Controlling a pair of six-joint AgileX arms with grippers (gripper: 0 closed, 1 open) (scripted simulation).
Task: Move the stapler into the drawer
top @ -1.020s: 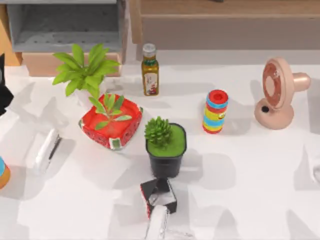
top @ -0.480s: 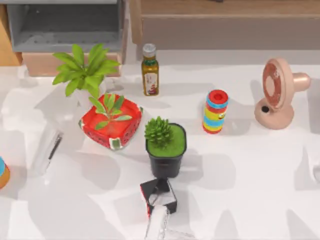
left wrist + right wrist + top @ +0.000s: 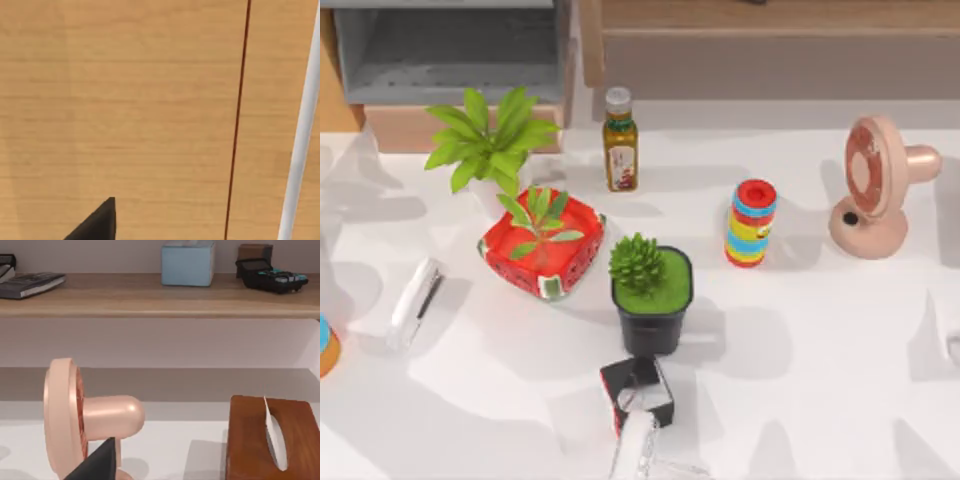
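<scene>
Stapler [image 3: 414, 303] on desk [image 3: 820, 340] near left edge. Drawer [image 3: 450, 60] at rear left corner, leafy plant [image 3: 490, 145] before it. Oil bottle [image 3: 620, 140] right of plant. Fan [image 3: 875, 185] near right edge. Succulent pot [image 3: 650, 295] mid-desk.

One dark fingertip of the left pincer [image 3: 97, 222] is poking into the left wrist view; one dark fingertip of the right pincer [image 3: 100, 462] is likewise showing in the right wrist view.
</scene>
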